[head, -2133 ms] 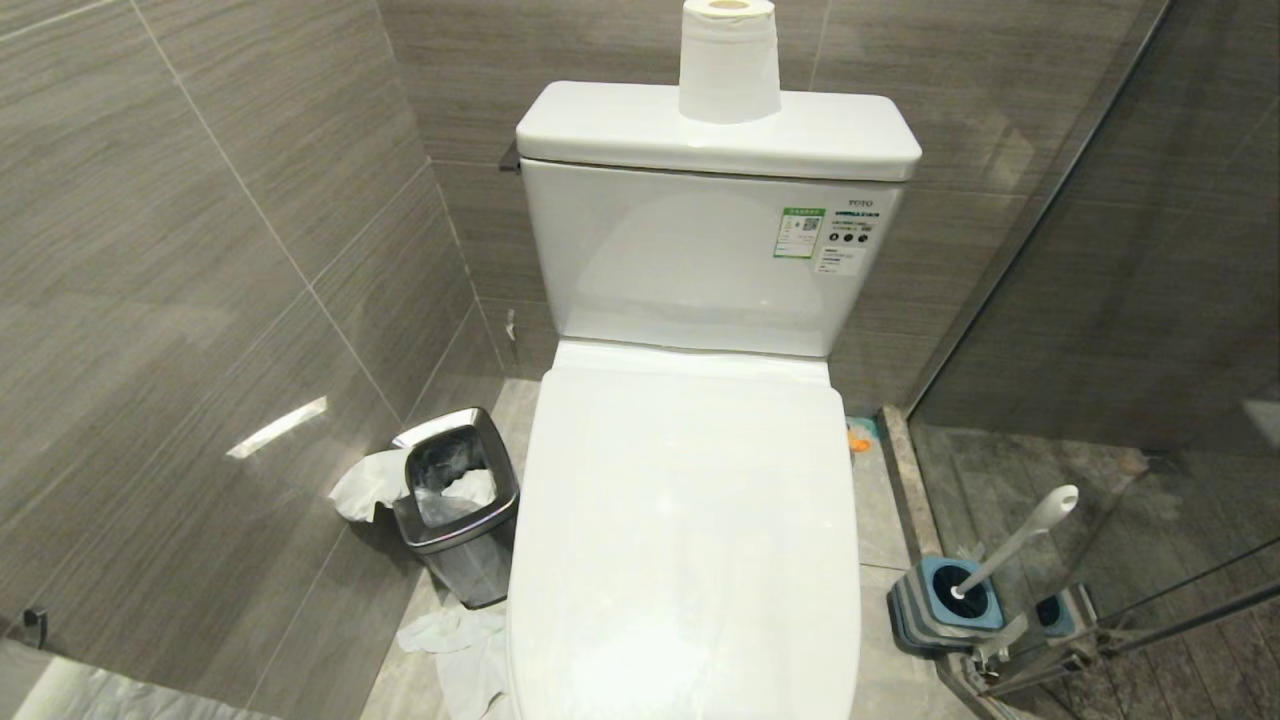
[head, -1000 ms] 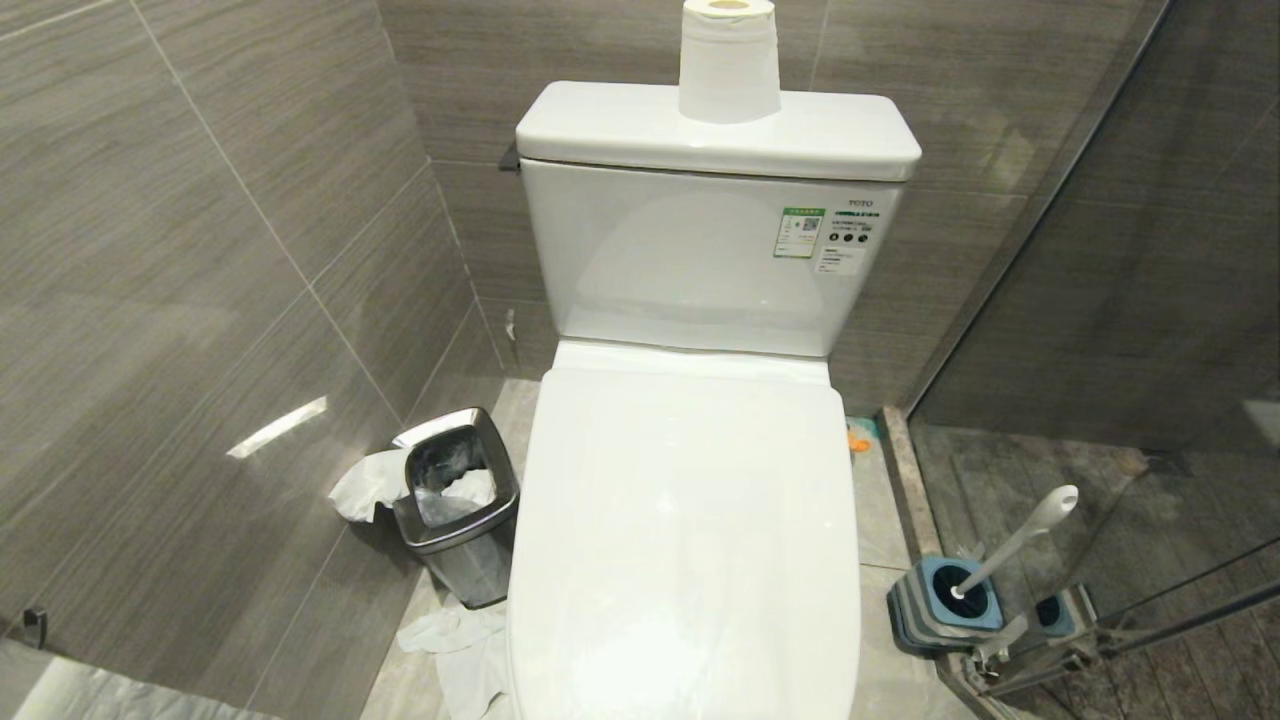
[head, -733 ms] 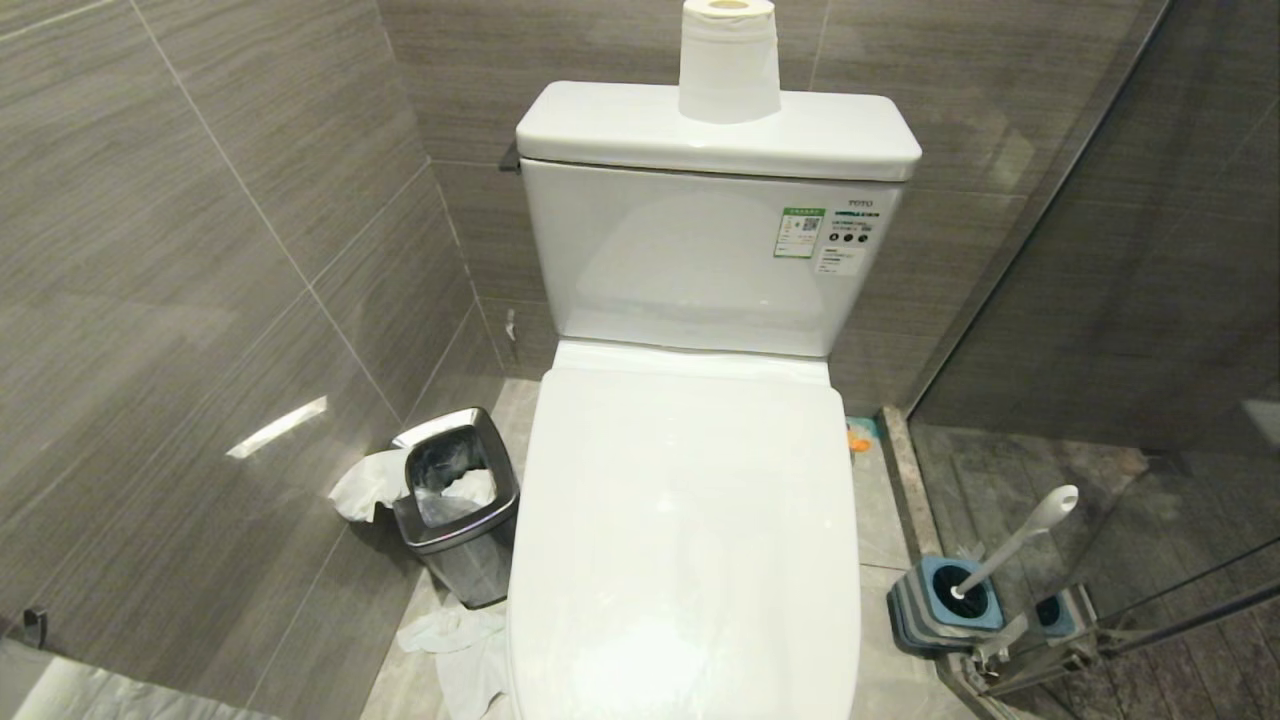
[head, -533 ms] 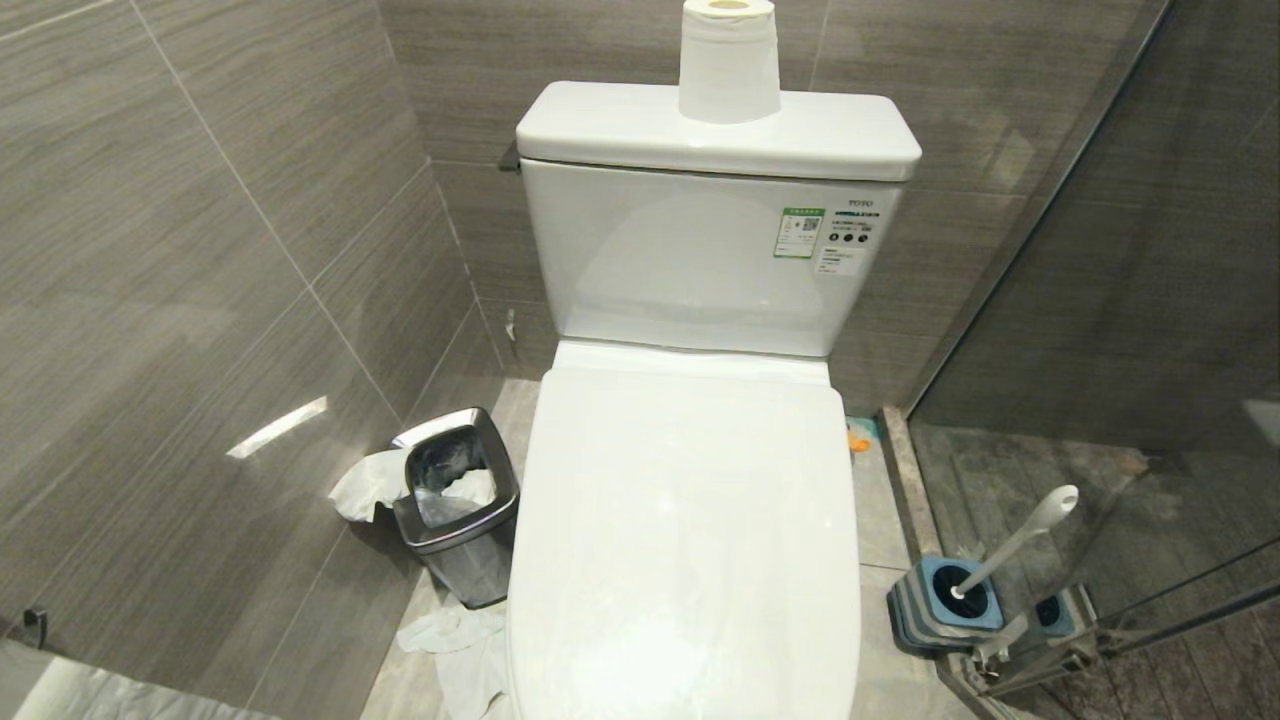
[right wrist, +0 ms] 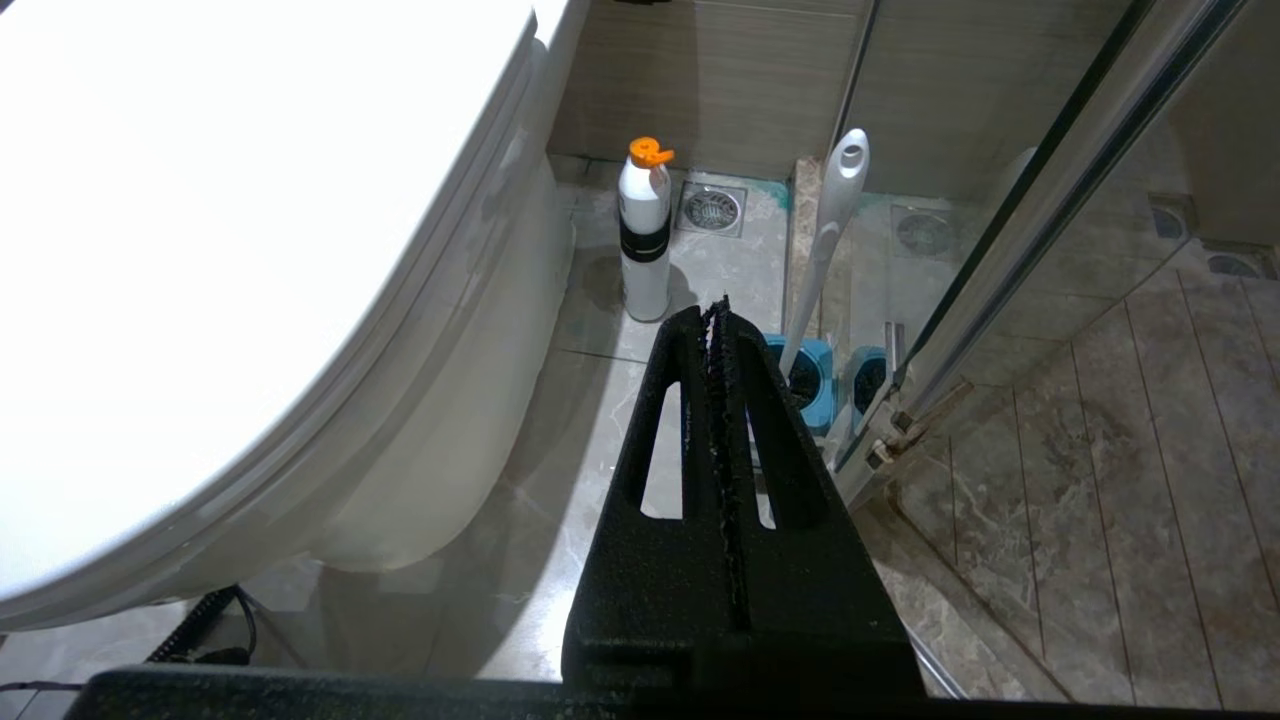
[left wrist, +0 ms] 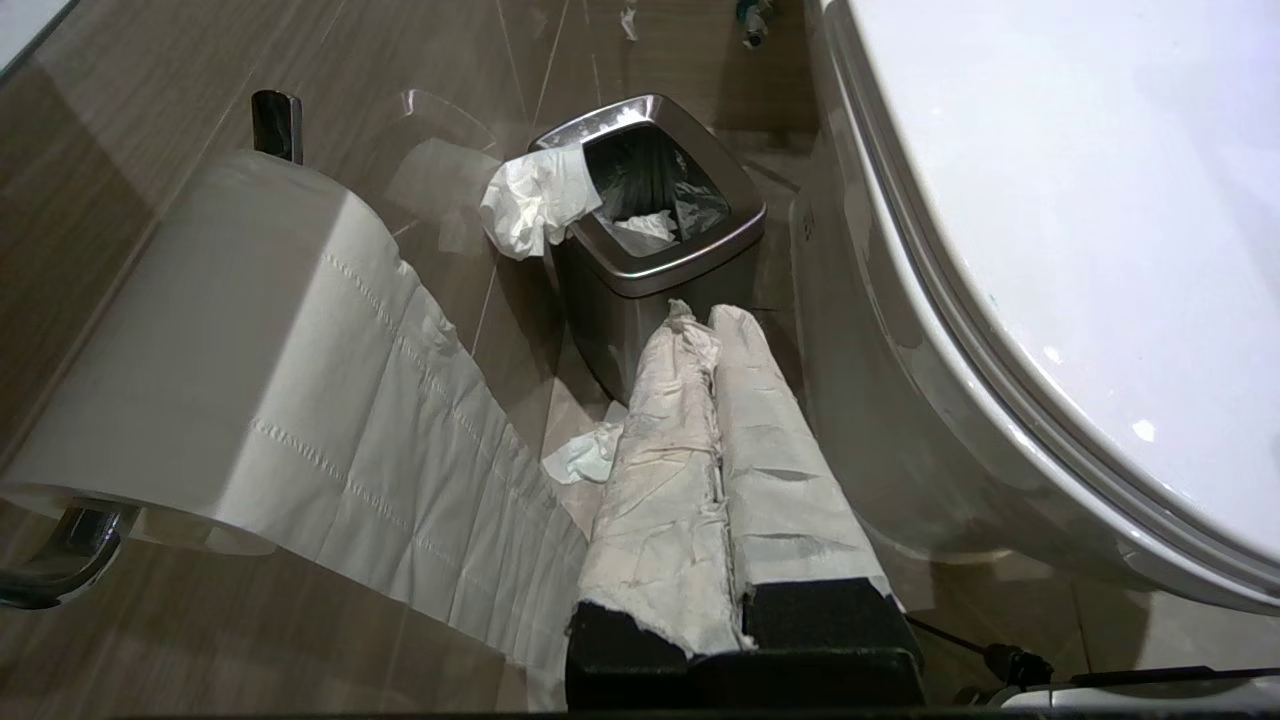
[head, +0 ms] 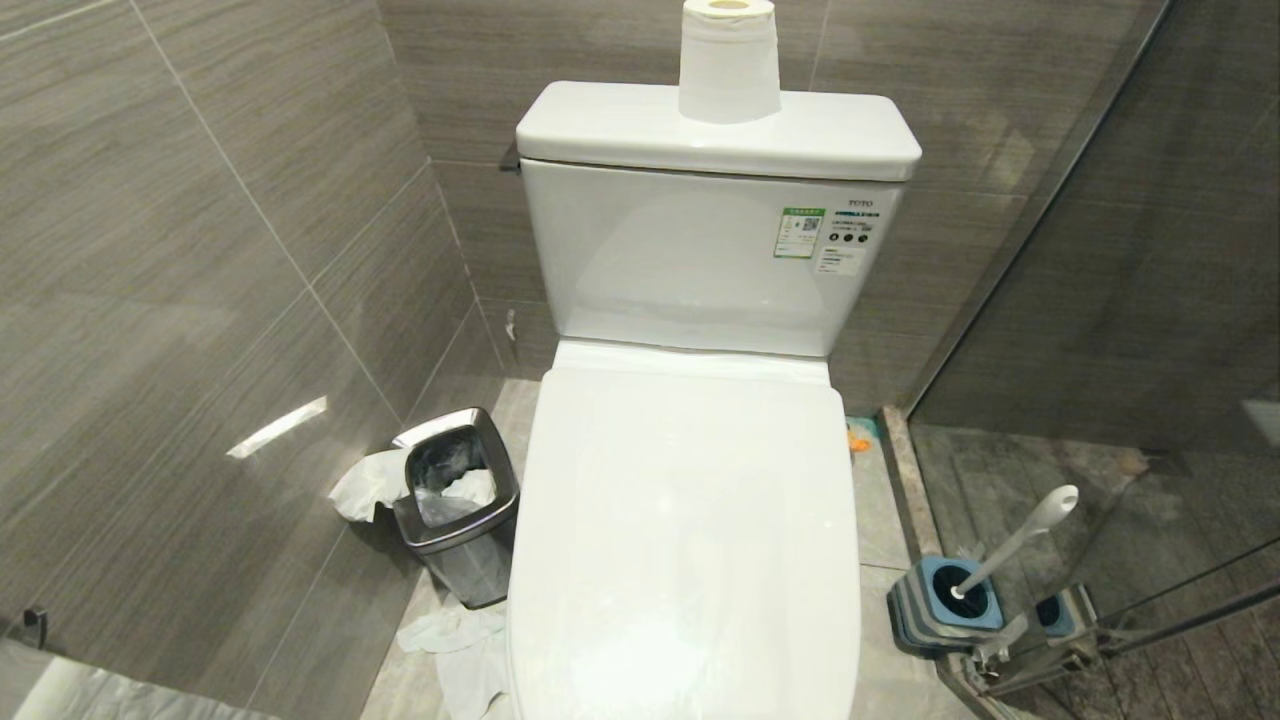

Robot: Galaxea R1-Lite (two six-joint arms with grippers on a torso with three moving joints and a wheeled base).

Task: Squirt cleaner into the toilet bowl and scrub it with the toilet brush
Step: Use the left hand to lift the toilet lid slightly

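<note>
toilet lid (head: 690, 540) is down, so the toilet bowl is covered and no cleaner liquid shows anywhere. tank (head: 700, 255) behind it with a paper roll (head: 729, 62) standing upright on top. toilet brush (head: 1015, 540) sits tilted in its blue holder (head: 945, 605) on the floor to the robot's right of the toilet, right by the glass shower door (head: 1120, 300); its bristle head is hidden in the holder. white bottle with orange cap (right wrist: 644, 235) stands upright on the floor beside the toilet base, near a floor drain (right wrist: 711, 208). steel bin (head: 455, 505) on the robot's left of the toilet, tissue hanging over its rim, more tissue on the floor (head: 460, 640). left gripper (left wrist: 700, 315) hangs low beside the toilet pointing toward the bin, paper-wrapped fingers pressed together, holding nothing; a wall paper roll (left wrist: 230, 340) hangs close by. right gripper (right wrist: 718, 310) low on the other side, pointing toward the brush and bottle, black fingers together, empty. neither arm shows in the head view.
</note>
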